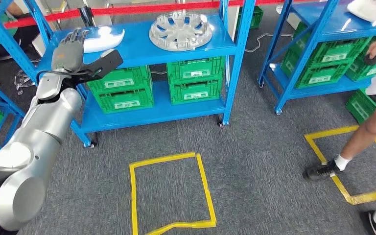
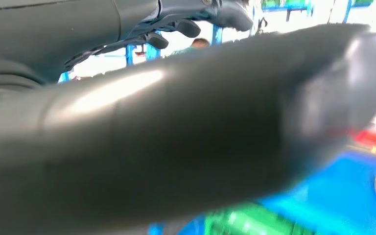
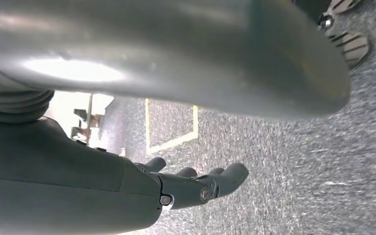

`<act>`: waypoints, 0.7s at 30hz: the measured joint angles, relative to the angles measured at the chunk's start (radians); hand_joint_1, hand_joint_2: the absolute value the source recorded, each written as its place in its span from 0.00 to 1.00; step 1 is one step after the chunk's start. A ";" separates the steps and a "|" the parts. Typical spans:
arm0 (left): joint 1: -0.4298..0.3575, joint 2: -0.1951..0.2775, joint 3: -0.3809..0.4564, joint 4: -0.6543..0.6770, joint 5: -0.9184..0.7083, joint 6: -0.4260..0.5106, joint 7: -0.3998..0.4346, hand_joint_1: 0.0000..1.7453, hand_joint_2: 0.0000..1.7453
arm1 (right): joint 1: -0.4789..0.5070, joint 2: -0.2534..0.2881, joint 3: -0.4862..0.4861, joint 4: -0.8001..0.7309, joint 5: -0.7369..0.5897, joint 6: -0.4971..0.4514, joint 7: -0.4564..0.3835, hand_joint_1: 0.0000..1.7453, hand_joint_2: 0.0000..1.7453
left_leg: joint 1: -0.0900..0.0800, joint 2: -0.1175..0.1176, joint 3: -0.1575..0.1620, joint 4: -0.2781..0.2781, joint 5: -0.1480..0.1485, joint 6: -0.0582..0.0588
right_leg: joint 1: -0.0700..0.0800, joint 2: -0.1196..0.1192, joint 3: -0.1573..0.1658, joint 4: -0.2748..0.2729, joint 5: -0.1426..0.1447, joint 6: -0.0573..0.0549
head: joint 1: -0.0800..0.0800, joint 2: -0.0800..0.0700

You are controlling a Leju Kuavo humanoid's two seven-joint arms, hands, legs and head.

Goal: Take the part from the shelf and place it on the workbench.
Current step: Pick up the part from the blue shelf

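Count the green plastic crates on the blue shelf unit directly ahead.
4, stacked in two pairs on the blue metal shelf unit: left upper crate, left lower crate, right upper crate, right lower crate. More may be hidden behind them.

Wheel cover on shelf, crates below.

You see a blue shelf holding a silver spoked wheel cover and a white part, green crates below, yellow tape squares on grey carpet, lower centre of the frame.
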 joint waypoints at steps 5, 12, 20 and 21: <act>0.001 -0.009 -0.004 0.001 0.002 0.001 0.001 0.00 0.00 | -0.006 -0.002 0.000 0.000 0.002 0.000 0.003 0.00 0.00 | 0.006 0.000 0.102 -0.004 -0.088 0.011 | -0.009 -0.019 -0.242 0.225 -0.072 0.023 | 0.005 0.000; 0.021 -0.006 -0.028 0.009 -0.002 0.014 0.046 0.00 0.00 | 0.012 -0.005 -0.002 0.003 0.020 0.001 -0.005 0.00 0.00 | 0.009 -0.003 0.269 -0.010 -0.242 -0.018 | -0.005 -0.035 -0.310 -0.061 0.218 0.004 | 0.007 0.000; 0.027 0.043 -0.043 0.007 0.005 0.028 0.129 0.00 0.00 | -0.002 -0.008 -0.003 0.003 0.046 0.018 0.008 0.00 0.00 | 0.021 0.011 0.032 0.291 -0.254 -0.057 | -0.013 -0.020 -0.154 -0.095 0.107 -0.038 | 0.003 0.000; 0.033 0.049 -0.043 0.009 0.006 0.028 0.132 0.00 0.00 | 0.000 -0.008 -0.003 0.003 0.047 0.018 0.008 0.00 0.00 | 0.023 0.012 0.002 0.282 -0.300 -0.059 | -0.013 -0.017 -0.126 -0.100 0.088 -0.038 | 0.003 0.000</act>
